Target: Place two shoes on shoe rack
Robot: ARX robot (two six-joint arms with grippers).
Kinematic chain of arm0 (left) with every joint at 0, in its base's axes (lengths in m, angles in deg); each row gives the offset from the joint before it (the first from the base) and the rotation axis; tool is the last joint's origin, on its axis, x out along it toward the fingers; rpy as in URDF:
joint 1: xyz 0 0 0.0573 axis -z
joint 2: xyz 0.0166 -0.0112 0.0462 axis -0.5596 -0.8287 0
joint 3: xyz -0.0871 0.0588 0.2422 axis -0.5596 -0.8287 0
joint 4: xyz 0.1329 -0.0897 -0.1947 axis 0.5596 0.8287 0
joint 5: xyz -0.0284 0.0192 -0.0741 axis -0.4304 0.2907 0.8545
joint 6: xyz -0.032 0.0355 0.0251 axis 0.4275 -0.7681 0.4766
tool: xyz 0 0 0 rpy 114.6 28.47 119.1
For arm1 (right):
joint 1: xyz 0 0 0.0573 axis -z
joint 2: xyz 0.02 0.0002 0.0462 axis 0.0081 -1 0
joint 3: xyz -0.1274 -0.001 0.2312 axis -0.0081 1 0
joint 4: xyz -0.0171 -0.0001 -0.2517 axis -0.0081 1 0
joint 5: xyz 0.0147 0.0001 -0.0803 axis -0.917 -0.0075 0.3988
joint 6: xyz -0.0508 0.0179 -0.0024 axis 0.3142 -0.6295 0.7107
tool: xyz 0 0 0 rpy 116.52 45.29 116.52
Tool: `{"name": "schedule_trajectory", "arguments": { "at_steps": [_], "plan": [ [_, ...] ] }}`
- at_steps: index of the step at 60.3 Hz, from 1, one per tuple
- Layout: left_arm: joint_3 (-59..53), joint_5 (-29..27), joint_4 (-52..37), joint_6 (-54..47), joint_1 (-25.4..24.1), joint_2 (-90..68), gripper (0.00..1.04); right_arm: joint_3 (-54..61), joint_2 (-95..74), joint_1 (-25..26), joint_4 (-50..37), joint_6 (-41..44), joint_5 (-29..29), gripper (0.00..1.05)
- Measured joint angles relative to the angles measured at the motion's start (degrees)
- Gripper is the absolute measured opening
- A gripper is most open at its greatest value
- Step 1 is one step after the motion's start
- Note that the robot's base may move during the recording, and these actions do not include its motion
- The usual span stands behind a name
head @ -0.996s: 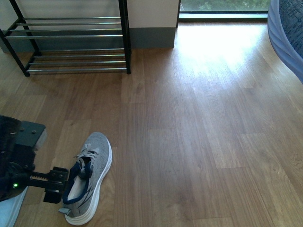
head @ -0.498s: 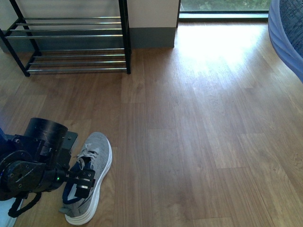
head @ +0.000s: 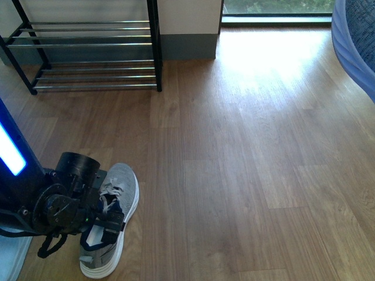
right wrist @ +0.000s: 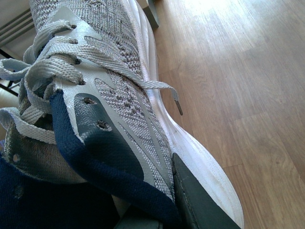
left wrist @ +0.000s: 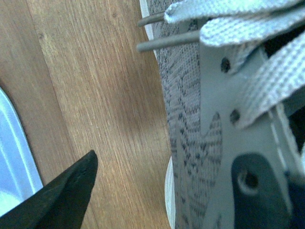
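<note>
Shoe rack (head: 94,73): stands on the wood floor (head: 246,152) against the far wall, on the robot's left side; black frame, chrome rods.
First shoe (head: 122,186): lies on its sole on the floor, close in front of the robot's left side, toe pointing away from the robot; well apart from the rack.
Left pincer (head: 108,227): down over the heel end and collar of the first shoe, hiding part of the shoe's opening.
Left pincer state: parted; in the left wrist view one black finger (left wrist: 62,200) stands clear of the grey mesh side (left wrist: 190,143), bare floor between them. Other finger hidden.
Laces (left wrist: 238,28): loose, two tips sticking out past the shoe's edge.
Second shoe (right wrist: 119,95): fills the right wrist view, navy collar nearest the camera, white sole edge against the floor behind.
Right pincer (right wrist: 176,210): one dark finger (right wrist: 200,210) lies flat on the shoe's outer side just below the collar; the pincer is shut on the shoe's edge.
</note>
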Motion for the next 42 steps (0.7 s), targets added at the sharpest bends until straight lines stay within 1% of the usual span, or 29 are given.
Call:
{"name": "schedule_trajectory", "arguments": {
  "at_steps": [1,3,4,6,7,14,25,26,28,42],
  "plan": [
    [0.4,-0.1,0.2,0.0,0.0,-0.3,0.81,0.0,0.0,0.0,0.0,0.0,0.0,0.01],
    [0.5,-0.2,0.3,0.0,0.0,-0.4,0.79,0.0,0.0,0.0,0.0,0.0,0.0,0.01],
    [0.6,-0.3,0.3,0.0,0.1,-0.4,0.74,0.0,0.0,0.0,0.0,0.0,0.0,0.01],
    [0.6,-0.4,0.3,0.0,0.1,-0.4,0.71,0.0,0.0,0.0,0.0,0.0,0.0,0.01],
    [0.5,-0.4,0.4,0.0,0.1,-0.4,0.67,0.0,0.0,0.0,0.0,0.0,0.0,0.01],
    [0.5,-0.4,0.1,0.0,0.2,-0.6,0.51,0.0,0.0,0.0,0.0,0.0,0.0,0.01],
    [-0.3,-1.6,-1.4,0.5,0.2,-0.7,0.1,0.0,0.0,0.0,0.0,0.0,0.0,0.01],
    [-0.3,-1.6,-1.4,0.5,0.2,-0.7,0.09,0.0,0.0,0.0,0.0,0.0,0.0,0.01],
    [-1.0,-1.7,-2.3,1.0,0.1,-0.5,0.02,0.0,0.0,0.0,0.0,0.0,0.0,0.01],
    [-11.0,-4.1,-10.0,2.8,-0.5,7.2,0.02,0.0,0.0,0.0,0.0,0.0,0.0,0.01]
  ]
}}
